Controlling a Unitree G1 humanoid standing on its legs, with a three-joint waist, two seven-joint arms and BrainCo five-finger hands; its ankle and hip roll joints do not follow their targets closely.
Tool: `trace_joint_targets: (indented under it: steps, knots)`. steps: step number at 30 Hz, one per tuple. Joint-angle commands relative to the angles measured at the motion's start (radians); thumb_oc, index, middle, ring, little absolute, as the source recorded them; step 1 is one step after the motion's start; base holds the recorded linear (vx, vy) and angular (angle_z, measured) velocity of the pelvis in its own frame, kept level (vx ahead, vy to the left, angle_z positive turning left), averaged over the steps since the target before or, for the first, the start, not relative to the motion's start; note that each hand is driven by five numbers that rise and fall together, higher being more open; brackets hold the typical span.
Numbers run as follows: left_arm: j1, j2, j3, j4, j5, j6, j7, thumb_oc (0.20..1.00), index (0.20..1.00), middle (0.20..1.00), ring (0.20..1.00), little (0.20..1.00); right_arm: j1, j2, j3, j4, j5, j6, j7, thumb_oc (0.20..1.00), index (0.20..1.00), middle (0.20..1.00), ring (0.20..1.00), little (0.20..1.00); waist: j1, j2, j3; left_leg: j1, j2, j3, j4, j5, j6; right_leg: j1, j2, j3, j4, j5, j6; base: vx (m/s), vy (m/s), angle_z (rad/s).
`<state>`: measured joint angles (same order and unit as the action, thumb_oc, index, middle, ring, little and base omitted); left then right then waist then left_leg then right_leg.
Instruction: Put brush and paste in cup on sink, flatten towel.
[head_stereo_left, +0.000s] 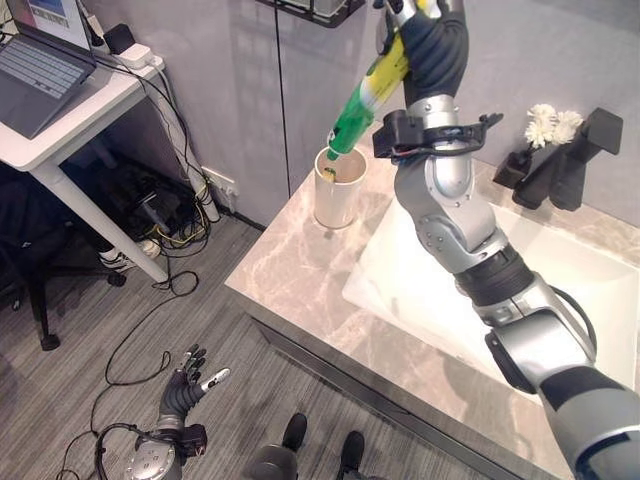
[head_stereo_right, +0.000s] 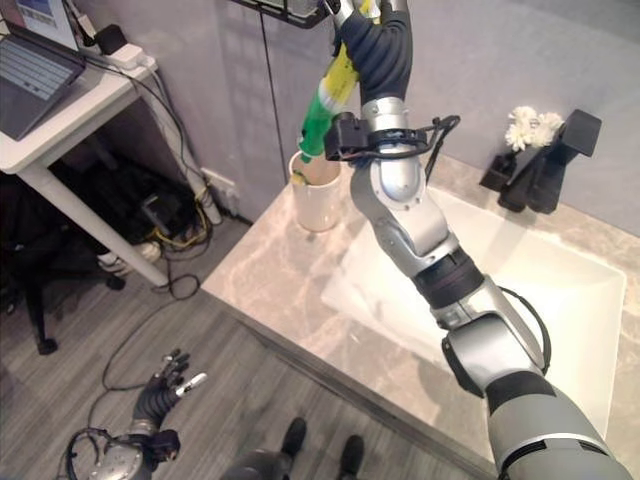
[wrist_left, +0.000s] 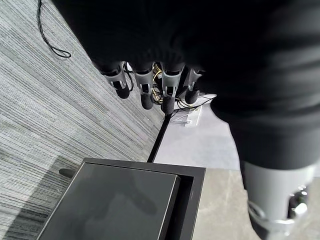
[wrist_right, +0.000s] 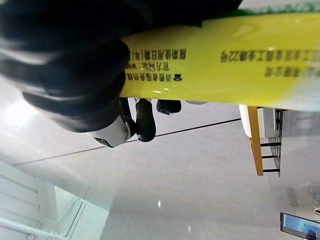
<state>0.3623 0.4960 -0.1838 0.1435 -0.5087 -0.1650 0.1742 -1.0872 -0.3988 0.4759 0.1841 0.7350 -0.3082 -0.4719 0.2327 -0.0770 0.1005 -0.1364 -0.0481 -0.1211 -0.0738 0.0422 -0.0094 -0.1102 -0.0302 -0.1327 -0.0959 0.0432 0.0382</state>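
My right hand (head_stereo_left: 435, 45) is raised against the grey wall, shut on a yellow and green paste tube (head_stereo_left: 368, 95). The tube slants down, and its green cap end hangs just above the rim of a cream cup (head_stereo_left: 340, 190). The cup stands upright on the marble counter (head_stereo_left: 300, 280), left of the sink. Something small and yellowish shows inside the cup's near rim; I cannot tell what it is. In the right wrist view the fingers (wrist_right: 142, 120) curl round the yellow tube (wrist_right: 225, 65). My left hand (head_stereo_left: 190, 385) hangs low over the floor, open and holding nothing.
A white sink basin (head_stereo_left: 600, 270) lies right of the cup, with a black tap (head_stereo_left: 570, 160) and white flowers (head_stereo_left: 552, 124) behind it. At the left stands a white desk (head_stereo_left: 70, 130) with a laptop (head_stereo_left: 40, 70); cables lie on the floor under it.
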Motion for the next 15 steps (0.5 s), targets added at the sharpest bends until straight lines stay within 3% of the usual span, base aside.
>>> trace_joint_targets:
  steps: [1,15]
  knots:
    - [0.022,0.059,-0.027,0.003,0.013,-0.025,0.010,1.000,1.000,1.000,1.000,1.000,-0.133,-0.007,-0.023,0.004,0.010,-0.048,0.021,0.200,0.200,0.200,0.200,0.200,-0.003,-0.044,-0.056,-0.007,0.056,-0.014,-0.013,0.008,-0.033,0.024,-0.132,0.031,0.009,0.027,0.107,0.00,0.003,-0.04]
    - [0.017,0.052,-0.019,0.009,0.035,-0.025,0.023,1.000,1.000,1.000,1.000,1.000,-0.137,0.002,0.003,0.030,0.006,-0.025,0.034,0.200,0.200,0.200,0.200,0.200,-0.012,-0.038,-0.055,-0.006,0.055,-0.004,-0.013,0.005,-0.031,0.018,-0.138,0.042,0.009,0.034,0.110,0.00,0.000,-0.02]
